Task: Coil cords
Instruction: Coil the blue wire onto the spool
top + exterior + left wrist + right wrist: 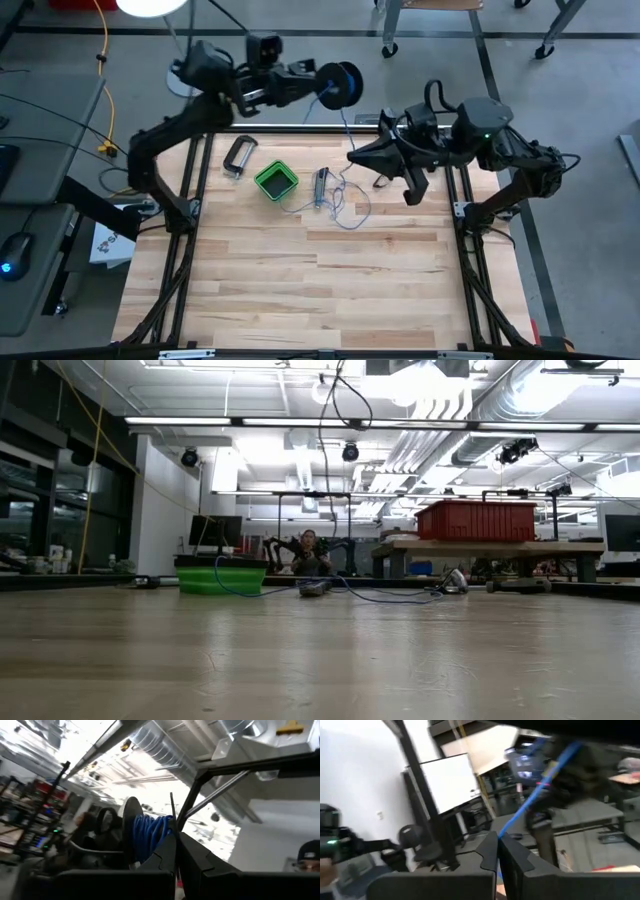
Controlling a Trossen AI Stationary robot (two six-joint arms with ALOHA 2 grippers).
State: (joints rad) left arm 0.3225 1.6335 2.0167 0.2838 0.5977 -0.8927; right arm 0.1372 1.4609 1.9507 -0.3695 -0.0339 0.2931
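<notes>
Thin blue wire [345,205] lies tangled on table [300,290]; L tool [318,88] clamps spool [340,84], R tool [352,157] pinches wire.

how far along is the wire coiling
Partly done: the spool already carries blue turns. In hand: the left gripper holds the spool above the table's far edge, while the right gripper is shut on the wire. Left: loose loops still lie on the table beside the green box.
</notes>
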